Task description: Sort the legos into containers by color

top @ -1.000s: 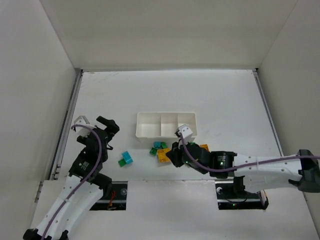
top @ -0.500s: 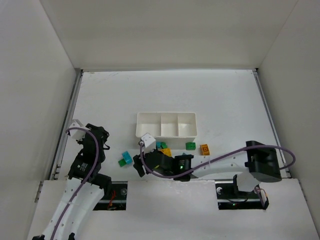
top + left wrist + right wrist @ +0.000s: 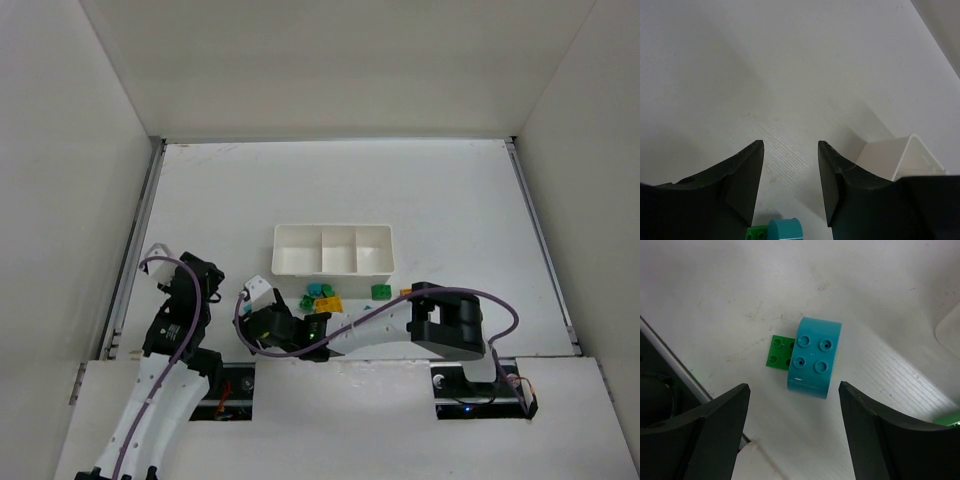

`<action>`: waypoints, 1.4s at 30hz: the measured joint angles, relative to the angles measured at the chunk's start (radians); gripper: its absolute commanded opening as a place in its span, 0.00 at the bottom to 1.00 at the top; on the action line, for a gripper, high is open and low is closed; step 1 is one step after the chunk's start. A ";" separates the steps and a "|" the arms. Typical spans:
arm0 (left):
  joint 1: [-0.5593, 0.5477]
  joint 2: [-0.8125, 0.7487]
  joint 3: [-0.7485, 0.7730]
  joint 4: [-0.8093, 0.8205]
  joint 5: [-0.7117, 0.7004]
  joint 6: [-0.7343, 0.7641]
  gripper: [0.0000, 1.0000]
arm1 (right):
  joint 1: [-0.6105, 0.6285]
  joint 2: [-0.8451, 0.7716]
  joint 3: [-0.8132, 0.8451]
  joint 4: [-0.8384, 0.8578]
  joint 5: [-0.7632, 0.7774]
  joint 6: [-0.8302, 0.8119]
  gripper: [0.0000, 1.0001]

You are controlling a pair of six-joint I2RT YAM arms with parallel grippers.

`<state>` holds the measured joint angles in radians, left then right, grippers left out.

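Hovering over a cyan brick point(image 3: 814, 356): right gripper point(image 3: 794, 386), jaws spread, holding nothing.
The cyan brick lies studs-up on the table point(image 3: 450, 190) between the right fingers point(image 3: 715, 430), touching neither; a small green brick point(image 3: 779, 353) abuts its side. The left gripper point(image 3: 790, 145) is likewise parted and unloaded, the same two bricks at the bottom edge of its wrist view. Other legos: a cluster point(image 3: 320, 297) of green, cyan and yellow, and a lone green brick point(image 3: 381, 291), on the table just beside the near wall of the white tray point(image 3: 285, 262).
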<state>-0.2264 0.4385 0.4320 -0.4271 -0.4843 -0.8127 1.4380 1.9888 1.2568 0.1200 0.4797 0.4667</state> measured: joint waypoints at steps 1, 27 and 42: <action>0.001 -0.002 0.000 0.000 0.007 0.003 0.44 | -0.002 0.009 0.005 0.000 0.004 -0.001 0.76; -0.014 -0.001 0.001 0.021 0.197 0.025 0.52 | -0.033 -0.328 -0.204 0.003 0.140 0.032 0.16; -0.285 -0.003 -0.018 0.317 0.455 -0.056 0.48 | -0.200 -0.624 -0.443 0.037 0.126 0.136 0.18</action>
<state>-0.5117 0.4351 0.4145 -0.1097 -0.0288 -0.8688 1.2377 1.3651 0.8135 0.1574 0.6052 0.6025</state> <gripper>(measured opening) 0.497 0.414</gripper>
